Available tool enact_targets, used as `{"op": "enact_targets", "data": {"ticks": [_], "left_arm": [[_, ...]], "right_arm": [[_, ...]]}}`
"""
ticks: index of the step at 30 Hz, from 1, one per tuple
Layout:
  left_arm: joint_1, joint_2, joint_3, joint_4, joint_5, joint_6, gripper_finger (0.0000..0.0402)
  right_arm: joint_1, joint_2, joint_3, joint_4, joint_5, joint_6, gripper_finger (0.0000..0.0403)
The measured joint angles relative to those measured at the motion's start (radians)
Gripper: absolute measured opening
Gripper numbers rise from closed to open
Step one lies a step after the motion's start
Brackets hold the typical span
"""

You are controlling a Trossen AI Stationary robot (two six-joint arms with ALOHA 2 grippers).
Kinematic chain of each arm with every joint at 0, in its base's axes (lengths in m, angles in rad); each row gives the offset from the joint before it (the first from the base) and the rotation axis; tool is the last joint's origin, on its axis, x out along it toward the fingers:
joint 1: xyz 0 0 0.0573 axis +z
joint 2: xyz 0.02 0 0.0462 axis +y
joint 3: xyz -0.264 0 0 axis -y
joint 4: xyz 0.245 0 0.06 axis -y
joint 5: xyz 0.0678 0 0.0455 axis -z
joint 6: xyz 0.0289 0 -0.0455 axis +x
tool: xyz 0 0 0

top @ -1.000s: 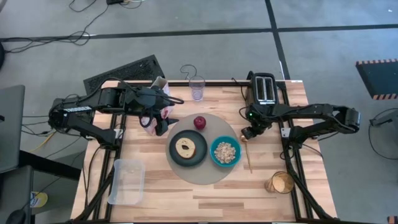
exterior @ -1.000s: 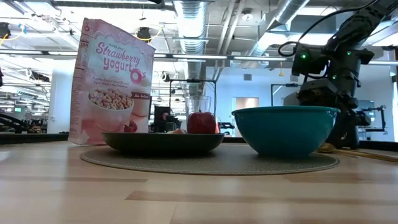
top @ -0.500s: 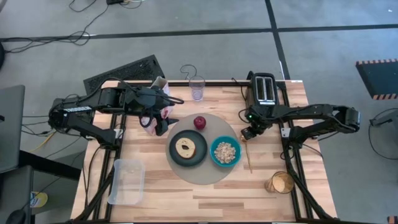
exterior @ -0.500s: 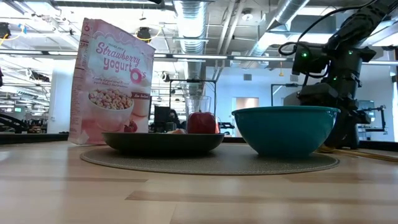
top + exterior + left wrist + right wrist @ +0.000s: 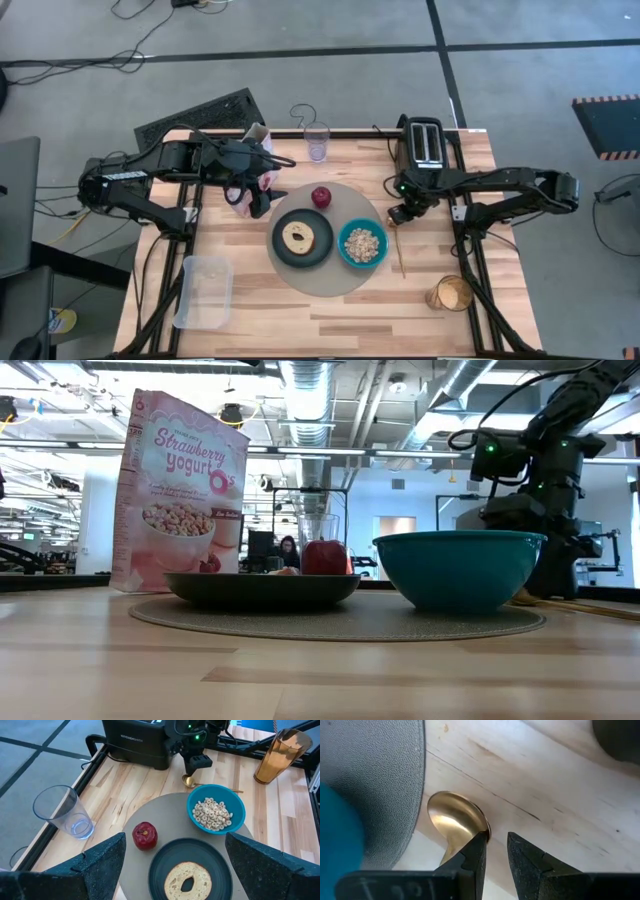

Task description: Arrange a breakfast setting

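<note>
The wooden table (image 5: 330,310) carries a large round grey mat (image 5: 330,275) near its middle, and both dark arms reach in from the sides. The left arm waits over the table's left rear part, its left gripper (image 5: 258,200) spread wide and holding nothing, just beside a pink cereal box (image 5: 180,490) that reads "Strawberry yogurt O's" on its front. At the rear right edge stands a black toaster (image 5: 424,141); small white lettering on its side is too small to read. A clear plastic tub (image 5: 204,291) lies near the front left corner.

On the mat sit a dark grey plate (image 5: 280,250) and, touching or just beside it, a smaller teal bowl (image 5: 344,255) holding beige cereal (image 5: 363,244). A round piece of toasted bread (image 5: 299,237) with a hole in its centre lies on the plate. A clear glass (image 5: 317,142) stands at the rear edge and an amber glass (image 5: 450,294) near the front right. A small red apple (image 5: 321,196) rests on the mat's rear part.

A gold spoon (image 5: 455,822) lies on the wood just off the mat's right edge, its bowl end toward the toaster. The right gripper (image 5: 495,852) is down at that end with a narrow gap between its fingers, one fingertip against the rim of the spoon's bowl, not clamping it.
</note>
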Motion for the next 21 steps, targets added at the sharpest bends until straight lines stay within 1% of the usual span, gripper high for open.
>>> {"op": "enact_targets", "data": {"ticks": [4,8,11,14,18,21], "left_arm": [[0.000,0.000,0.000,0.000,0.000,0.000,0.0325],[0.000,0.000,0.000,0.000,0.000,0.002,0.0325],[0.000,0.000,0.000,0.000,0.000,0.002,0.0325],[0.000,0.000,0.000,0.000,0.000,-0.023,0.0325],[0.000,0.000,0.000,-0.002,-0.001,-0.026,0.0325],[0.000,0.000,0.000,0.000,-0.009,-0.039,0.0325]], "right_arm": [[0.000,0.000,0.020,-0.045,0.004,0.001,0.0107],[0.000,0.000,0.047,-0.074,0.033,-0.006,0.0107],[0.000,0.000,0.075,-0.117,0.030,-0.010,0.0107],[0.014,-0.021,0.139,-0.235,0.009,-0.036,0.0107],[0.057,-0.083,0.263,-0.377,-0.007,-0.089,0.0107],[0.080,-0.149,0.345,-0.383,-0.005,-0.125,0.0107]]}}
